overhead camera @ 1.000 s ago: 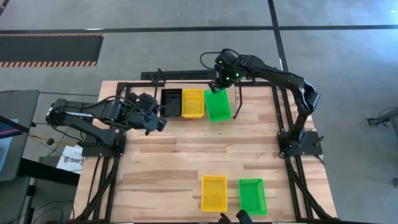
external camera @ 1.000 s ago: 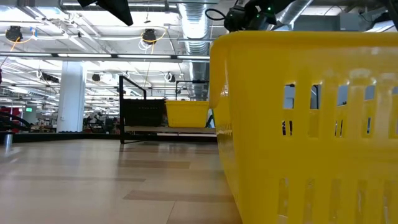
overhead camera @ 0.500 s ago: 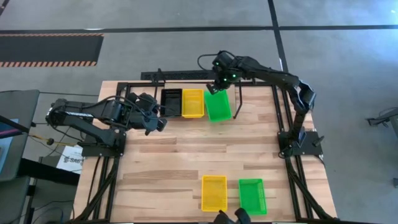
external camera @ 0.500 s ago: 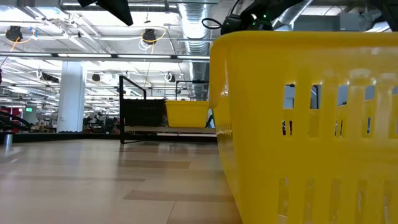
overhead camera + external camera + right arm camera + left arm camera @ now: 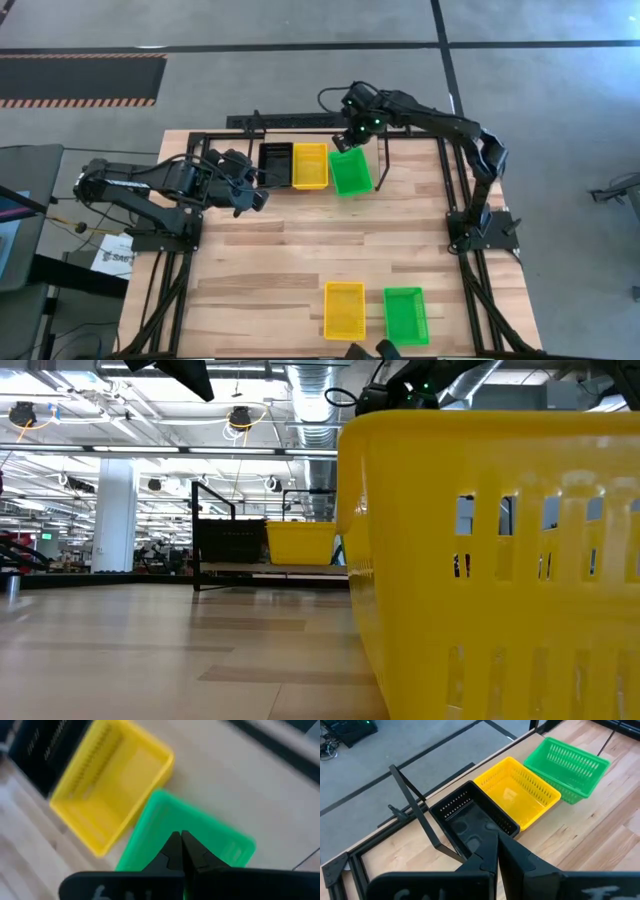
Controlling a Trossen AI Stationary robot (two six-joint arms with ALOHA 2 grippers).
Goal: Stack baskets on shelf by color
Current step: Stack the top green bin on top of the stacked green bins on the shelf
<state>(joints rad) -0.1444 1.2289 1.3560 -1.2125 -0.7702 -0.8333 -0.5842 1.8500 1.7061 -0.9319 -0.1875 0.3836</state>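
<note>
At the near edge of the surface [image 5: 260, 270] sit two loose baskets side by side, just apart — one yellow basket [image 5: 344, 309] and one green basket [image 5: 405, 314] toward the right corner. The middle of the surface is bare wood.

At the far edge stands the shelf [image 5: 230, 160], carrying three baskets in a row: a black basket [image 5: 275, 164] at its left, a second yellow basket [image 5: 310, 165] touching it, and a second green basket [image 5: 350, 171], which sits slightly skewed. That makes five baskets visible — two yellow, two green, one black.

The left hand [image 5: 258, 198] is shut and empty, beside the black basket. The right hand [image 5: 349, 138] is shut at the far rim of the skewed green basket.
</note>
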